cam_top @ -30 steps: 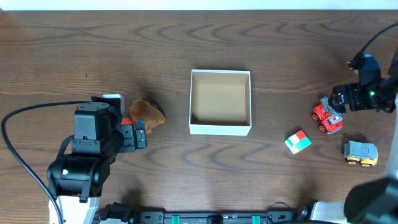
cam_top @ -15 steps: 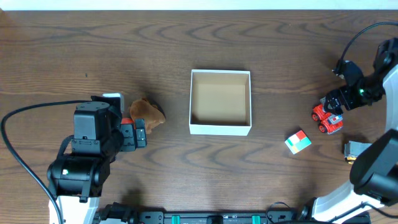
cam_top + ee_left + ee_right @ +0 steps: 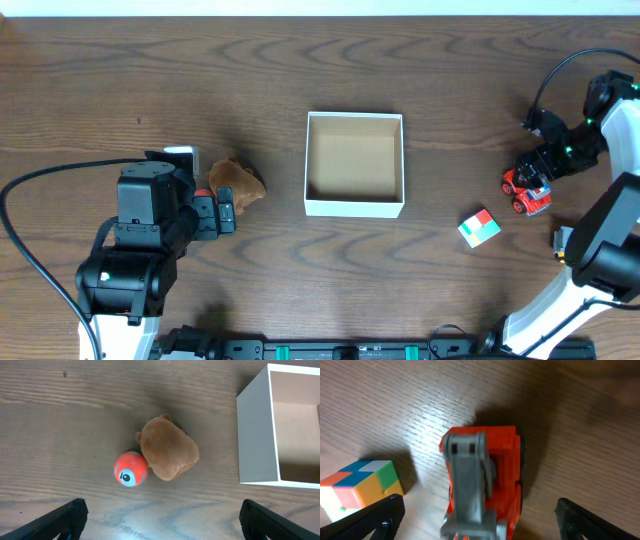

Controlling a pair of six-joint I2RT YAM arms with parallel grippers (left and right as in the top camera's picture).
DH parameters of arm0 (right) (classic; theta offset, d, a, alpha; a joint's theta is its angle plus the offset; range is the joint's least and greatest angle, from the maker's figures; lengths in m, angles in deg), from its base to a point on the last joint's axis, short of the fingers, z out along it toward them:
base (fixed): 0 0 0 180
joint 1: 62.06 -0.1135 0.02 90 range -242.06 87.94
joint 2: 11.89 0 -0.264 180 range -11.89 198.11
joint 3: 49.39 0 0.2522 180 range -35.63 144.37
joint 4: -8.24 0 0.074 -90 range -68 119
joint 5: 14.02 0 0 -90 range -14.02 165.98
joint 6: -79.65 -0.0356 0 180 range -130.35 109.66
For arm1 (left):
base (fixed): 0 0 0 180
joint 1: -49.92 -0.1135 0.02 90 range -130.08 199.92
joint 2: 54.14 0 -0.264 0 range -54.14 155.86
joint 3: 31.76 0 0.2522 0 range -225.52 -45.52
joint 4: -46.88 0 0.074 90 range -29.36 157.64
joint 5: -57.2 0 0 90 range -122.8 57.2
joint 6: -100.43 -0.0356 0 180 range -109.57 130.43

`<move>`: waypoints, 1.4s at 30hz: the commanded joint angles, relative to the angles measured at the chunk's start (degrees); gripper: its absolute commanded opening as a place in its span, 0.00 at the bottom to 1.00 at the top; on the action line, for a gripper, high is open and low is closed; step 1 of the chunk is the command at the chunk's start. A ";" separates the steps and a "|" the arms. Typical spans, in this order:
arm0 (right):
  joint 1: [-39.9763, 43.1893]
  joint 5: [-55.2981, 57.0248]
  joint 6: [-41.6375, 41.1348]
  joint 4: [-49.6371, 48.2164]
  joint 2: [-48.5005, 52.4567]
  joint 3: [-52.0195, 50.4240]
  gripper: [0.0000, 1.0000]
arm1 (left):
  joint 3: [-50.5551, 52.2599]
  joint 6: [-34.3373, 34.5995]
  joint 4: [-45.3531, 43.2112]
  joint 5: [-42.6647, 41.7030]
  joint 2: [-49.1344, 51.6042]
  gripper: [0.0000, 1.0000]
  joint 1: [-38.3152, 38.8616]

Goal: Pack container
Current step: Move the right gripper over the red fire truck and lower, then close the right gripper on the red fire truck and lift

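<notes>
The container (image 3: 354,208) is a small square white-walled box with a tan inside, at the table's centre, with nothing in it; its left wall shows in the left wrist view (image 3: 256,430). A brown plush toy (image 3: 236,181) (image 3: 167,448) and an orange ball (image 3: 131,468) lie left of it. My left gripper (image 3: 226,214) (image 3: 160,525) is open, high above them. A red toy truck with a grey arm (image 3: 526,189) (image 3: 482,477) sits at the right. My right gripper (image 3: 538,163) (image 3: 480,520) is open, its fingers either side of the truck.
A colourful cube (image 3: 479,227) (image 3: 360,482) lies left of and below the truck. A grey and yellow toy vehicle (image 3: 562,240) peeks out from under the right arm. Cables run along both sides.
The right arm swung round over the right edge, now covering most of the grey toy vehicle, and its gripper moved down onto the red truck. The left arm stayed still.
</notes>
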State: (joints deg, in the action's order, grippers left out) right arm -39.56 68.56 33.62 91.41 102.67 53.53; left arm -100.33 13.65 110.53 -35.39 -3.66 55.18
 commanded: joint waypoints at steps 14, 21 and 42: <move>-0.24 0.11 -2.82 -1.64 4.87 -2.36 0.99 | -1.05 0.74 -0.98 0.09 0.02 0.98 -0.11; -0.46 0.11 -5.79 -3.04 4.90 -3.72 0.82 | -1.05 0.74 -1.16 0.09 0.02 0.98 -0.11; -0.46 0.02 -11.89 -3.52 4.90 -3.72 0.53 | -1.05 0.76 -1.16 0.09 0.02 0.98 -0.11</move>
State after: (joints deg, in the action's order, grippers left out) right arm -39.58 68.93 23.37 88.35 106.98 50.13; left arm -100.33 13.65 109.61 -35.39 -3.66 55.18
